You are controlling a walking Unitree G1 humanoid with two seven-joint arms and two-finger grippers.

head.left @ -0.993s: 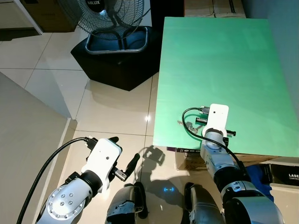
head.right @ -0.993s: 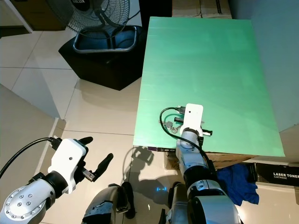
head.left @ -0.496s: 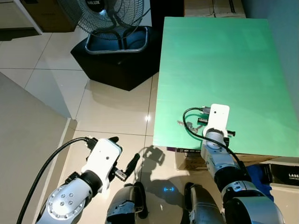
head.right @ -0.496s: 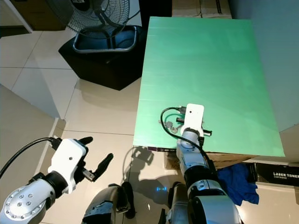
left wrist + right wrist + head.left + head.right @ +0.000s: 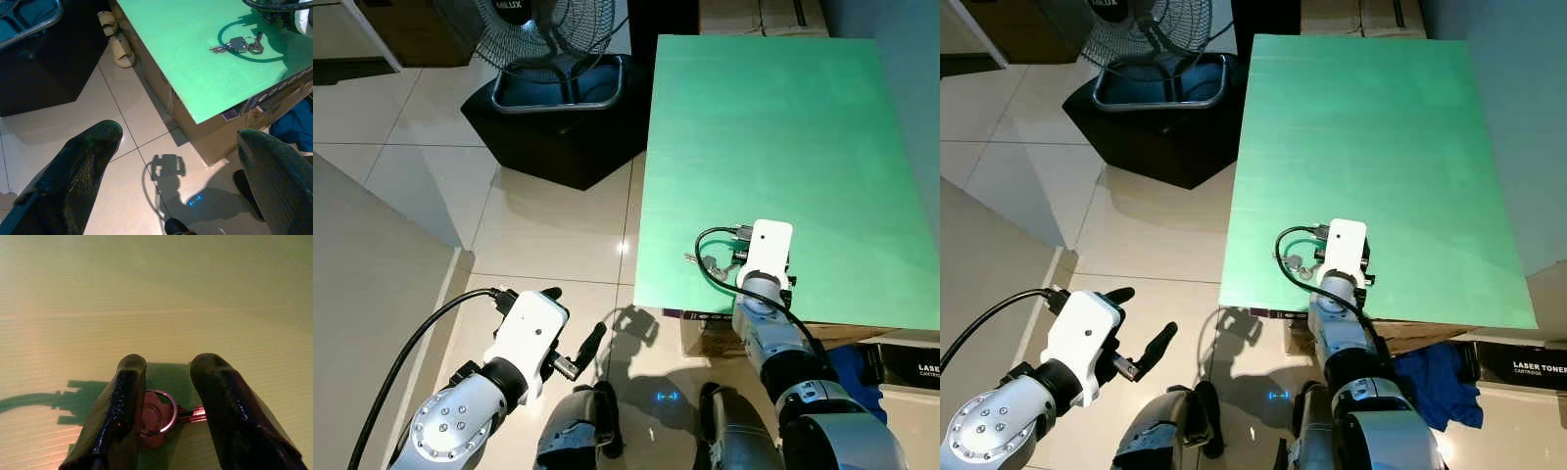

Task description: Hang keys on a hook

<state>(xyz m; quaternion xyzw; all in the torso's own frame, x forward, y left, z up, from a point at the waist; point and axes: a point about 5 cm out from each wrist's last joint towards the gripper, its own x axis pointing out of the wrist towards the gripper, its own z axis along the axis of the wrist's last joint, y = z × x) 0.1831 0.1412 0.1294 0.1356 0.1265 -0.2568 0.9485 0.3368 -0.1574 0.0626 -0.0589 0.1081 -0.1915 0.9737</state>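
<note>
While flat, keys [image 5: 235, 45] point leftward.

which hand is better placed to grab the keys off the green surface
Right. The right hand is down on the green surface with its fingers open on either side of the keys. The left hand hangs open over the floor, off to the side of the surface.

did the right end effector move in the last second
Yes, slightly. The right end effector has eased down over the keys, its wrist shifting a little toward the green table's near edge.
</note>
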